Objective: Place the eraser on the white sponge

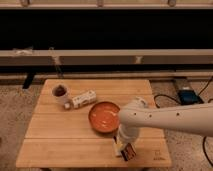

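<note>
The eraser (129, 151), a small dark block with an orange-red face, lies near the front edge of the wooden table (60, 145). It is tilted and touches a pale grey-white sponge (118, 148) on its left; whether it rests on the sponge I cannot tell. My gripper (123, 141) comes down from the white arm (170, 117) and sits directly over and against both of them, hiding their upper parts.
An orange bowl (104, 116) stands just behind the gripper, at the table's middle. A white carton-like bottle (83, 99) lies at the back left beside a white cup (61, 93) with dark contents. A blue box (186, 95) and cables are on the floor to the right.
</note>
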`<state>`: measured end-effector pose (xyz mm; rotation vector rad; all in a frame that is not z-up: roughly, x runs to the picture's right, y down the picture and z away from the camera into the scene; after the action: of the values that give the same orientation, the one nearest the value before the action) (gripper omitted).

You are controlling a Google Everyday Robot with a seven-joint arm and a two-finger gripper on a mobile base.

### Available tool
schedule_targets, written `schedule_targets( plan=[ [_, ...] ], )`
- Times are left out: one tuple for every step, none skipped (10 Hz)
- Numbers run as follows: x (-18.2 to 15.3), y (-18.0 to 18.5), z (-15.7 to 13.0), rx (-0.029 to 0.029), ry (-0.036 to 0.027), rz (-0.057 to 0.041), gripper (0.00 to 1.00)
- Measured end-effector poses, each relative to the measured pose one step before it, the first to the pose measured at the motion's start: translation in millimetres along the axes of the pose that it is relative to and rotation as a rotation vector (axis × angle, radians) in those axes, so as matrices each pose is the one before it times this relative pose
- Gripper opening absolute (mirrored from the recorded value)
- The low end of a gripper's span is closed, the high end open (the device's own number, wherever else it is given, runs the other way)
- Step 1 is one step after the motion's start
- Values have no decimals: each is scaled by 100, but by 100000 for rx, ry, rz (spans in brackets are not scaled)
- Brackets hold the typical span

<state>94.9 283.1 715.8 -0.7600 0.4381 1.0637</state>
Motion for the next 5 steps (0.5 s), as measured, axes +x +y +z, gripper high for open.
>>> schedule_targets(
  plan=[
    [12, 93, 71, 557, 233, -405, 76],
    [-61, 106, 28, 528, 102, -475, 79],
    [-2, 91, 50, 477, 92, -321, 80],
    [18, -37, -22, 247, -59, 93, 80],
    [-19, -84, -135, 306, -424, 269, 80]
  ],
)
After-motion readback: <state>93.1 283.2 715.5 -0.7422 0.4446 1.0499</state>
